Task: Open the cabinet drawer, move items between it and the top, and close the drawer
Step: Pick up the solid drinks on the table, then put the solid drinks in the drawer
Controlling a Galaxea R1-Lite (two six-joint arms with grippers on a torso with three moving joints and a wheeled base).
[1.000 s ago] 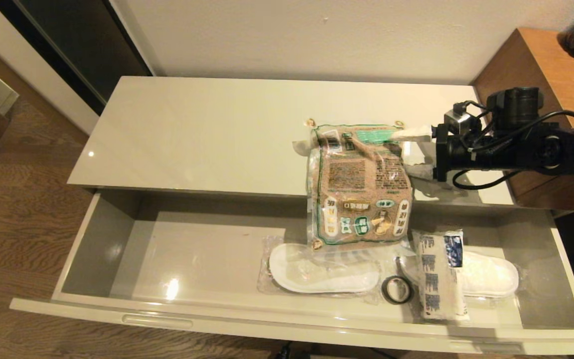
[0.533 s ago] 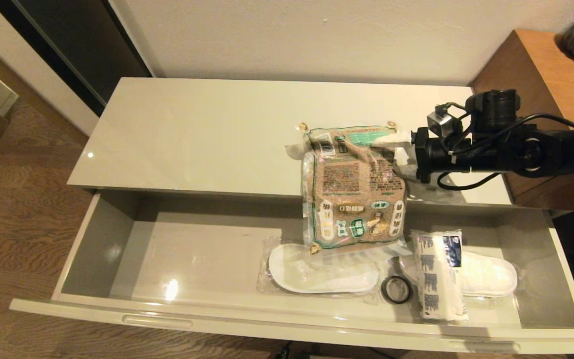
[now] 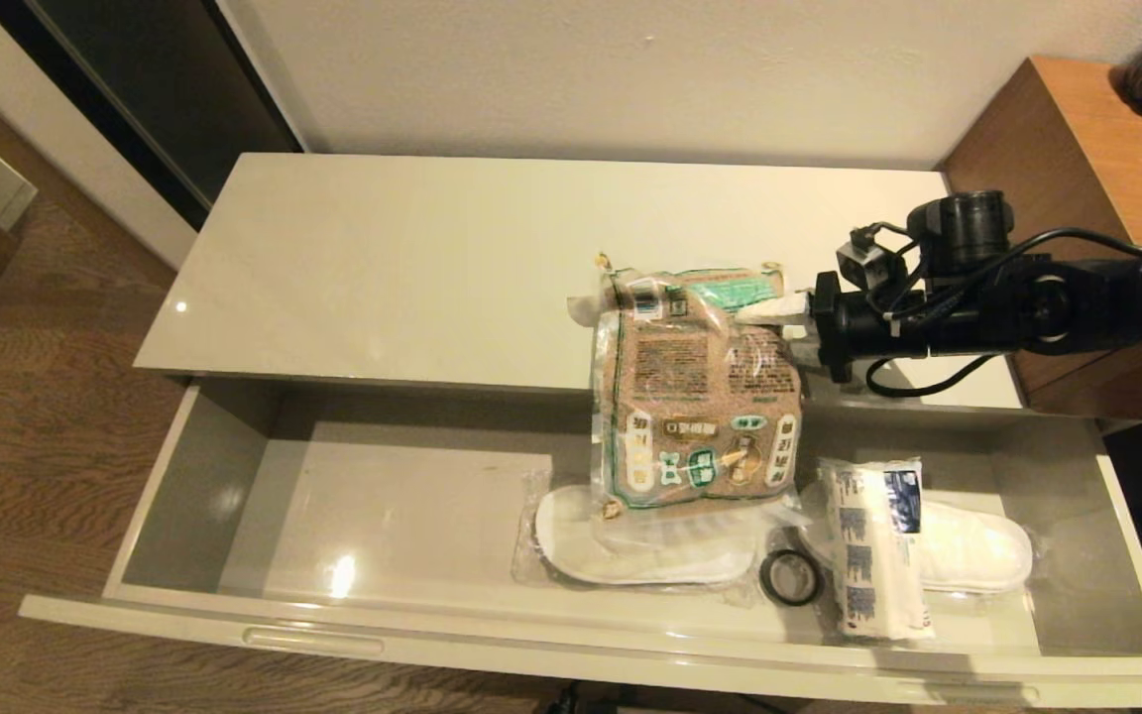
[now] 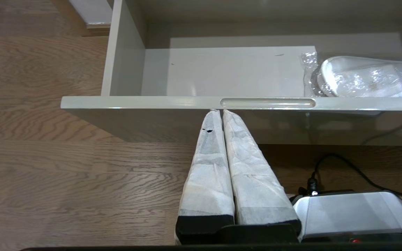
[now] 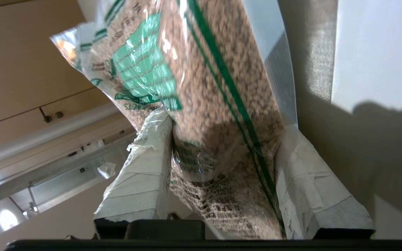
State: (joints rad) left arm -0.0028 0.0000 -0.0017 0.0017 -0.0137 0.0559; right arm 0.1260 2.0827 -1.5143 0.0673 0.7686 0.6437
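Right gripper [image 5: 222, 146], at 3 o'clock of the brown plastic grain bag [image 3: 695, 382], has its padded fingers clamped on the bag's upper edge. Bag hangs tilted, straddling the glossy cream cabinet top [image 3: 412, 258] and the wide open cream drawer [image 3: 393, 496], its lower end over clear-wrapped white slippers [image 3: 630, 540]. Advice: grip firmly, lift fully clear before travelling. Left gripper [image 4: 222, 113], fingers pressed together, idles below the drawer front.
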